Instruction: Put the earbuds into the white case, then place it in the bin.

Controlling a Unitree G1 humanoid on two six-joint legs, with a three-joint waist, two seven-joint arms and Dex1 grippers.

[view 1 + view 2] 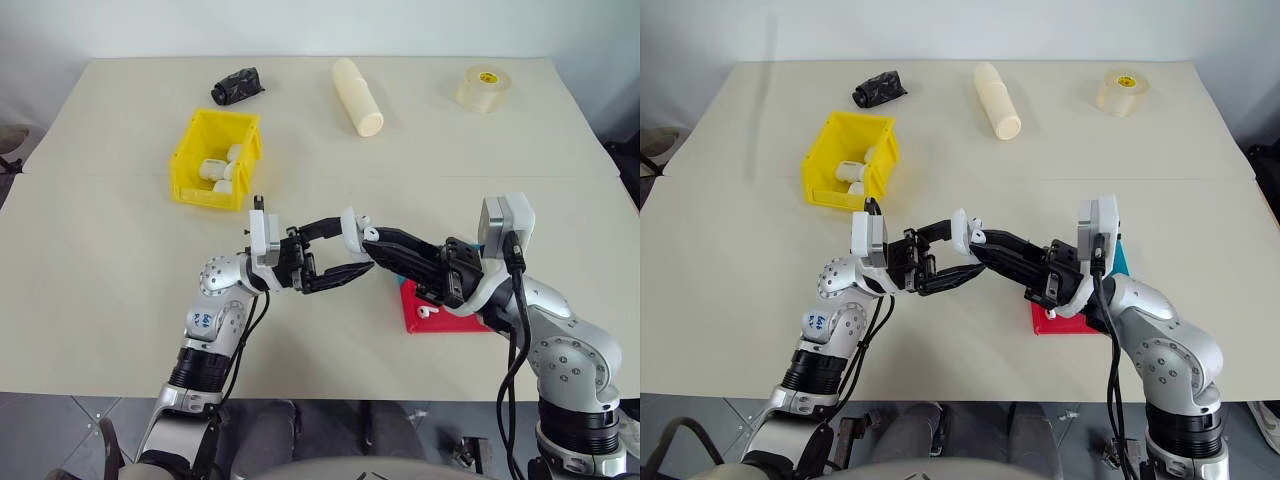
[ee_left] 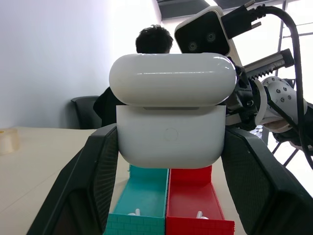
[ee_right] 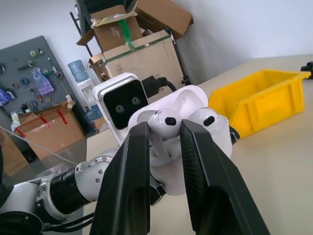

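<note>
Here, above the worktop [image 1: 120, 300]:
Left gripper [image 1: 345, 250]: jaws clamped on the white case [image 2: 171, 110], holding it up in the air over the middle of the worktop, lid hinged open.
Right gripper [image 3: 164, 132]: jaws nearly closed, pinching one earbud [image 3: 164, 119] right at the open case; a second earbud [image 3: 204, 116] sits in the case beside it.
Bin [image 1: 190, 160]: yellow, on the worktop's left part, well apart from the case, with several white pieces inside.
Red tray [image 2: 193, 200]: under the right arm, touching a teal tray [image 2: 142, 196]; each holds a small white earbud.
Cream cylinder [image 1: 358, 96]: lying at the far edge.
Tape roll [image 1: 483, 88]: far right; a small yellow label on its core, writing too small to read.
Black object [image 1: 237, 85]: far left, beyond the bin.
Background: a person [image 2: 151, 41] seated behind the worktop; cardboard boxes [image 3: 142, 49] stacked on a shelf.
</note>
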